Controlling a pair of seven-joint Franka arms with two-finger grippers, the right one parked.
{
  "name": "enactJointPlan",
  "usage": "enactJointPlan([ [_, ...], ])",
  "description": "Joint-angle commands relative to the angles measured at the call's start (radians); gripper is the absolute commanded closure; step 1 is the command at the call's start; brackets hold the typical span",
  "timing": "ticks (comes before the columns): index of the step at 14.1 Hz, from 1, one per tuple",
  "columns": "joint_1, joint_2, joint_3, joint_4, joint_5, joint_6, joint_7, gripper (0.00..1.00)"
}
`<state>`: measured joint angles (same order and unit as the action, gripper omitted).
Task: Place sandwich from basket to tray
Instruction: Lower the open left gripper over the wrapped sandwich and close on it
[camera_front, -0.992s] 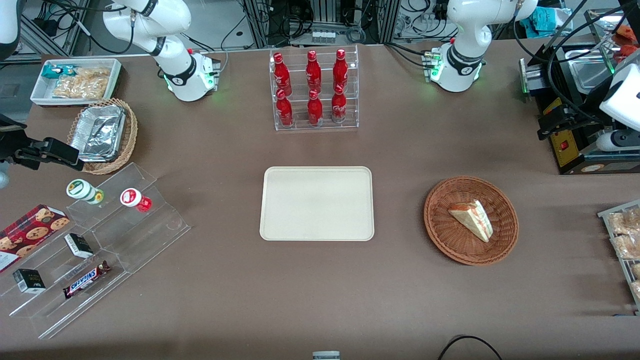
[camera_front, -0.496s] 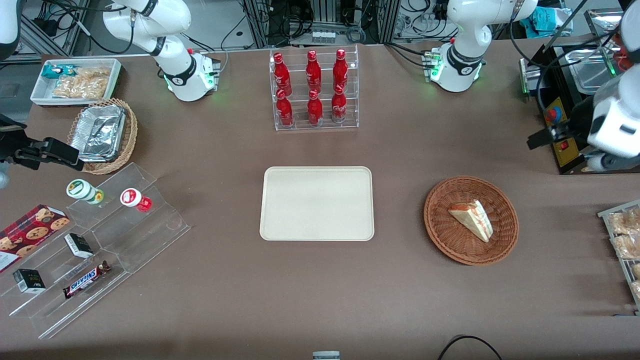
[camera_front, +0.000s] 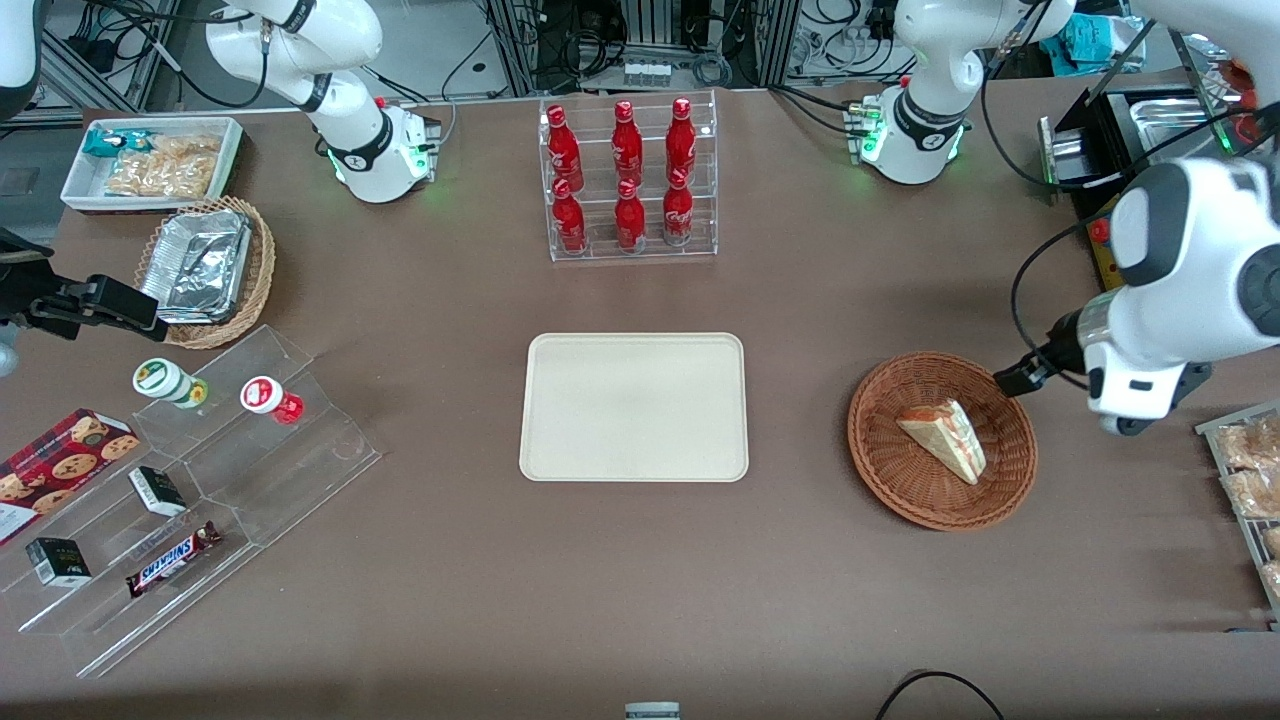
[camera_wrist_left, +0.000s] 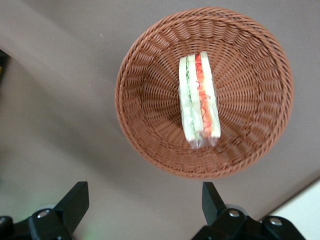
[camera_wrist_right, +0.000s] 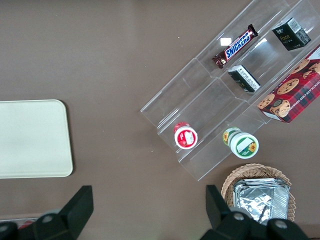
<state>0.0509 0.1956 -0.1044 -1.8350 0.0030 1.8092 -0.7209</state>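
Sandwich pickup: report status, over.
Gripper open, above table beside basket, holding nothing. Sandwich lying in basket, untouched. Tray bare. Nothing in the way.

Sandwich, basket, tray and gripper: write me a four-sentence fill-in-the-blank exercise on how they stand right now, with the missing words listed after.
1. The sandwich lies in the ____.
2. The tray holds ____ items.
3. The gripper hovers above the table beside the basket with its fingers ____.
4. The clear rack, farther from the front camera than the tray, holds ____ red bottles.

Missing words: basket; no; open; six
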Motion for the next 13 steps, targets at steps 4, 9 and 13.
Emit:
enactJointPlan([
  [4, -0.051, 0.148, -0.001, 0.01, 0.018, 0.162, -0.195, 0.0],
  [9, -0.051, 0.206, 0.0, 0.002, 0.02, 0.242, -0.209, 0.0],
  [13, -0.051, 0.226, 0.0, -0.022, 0.022, 0.277, -0.236, 0.0],
])
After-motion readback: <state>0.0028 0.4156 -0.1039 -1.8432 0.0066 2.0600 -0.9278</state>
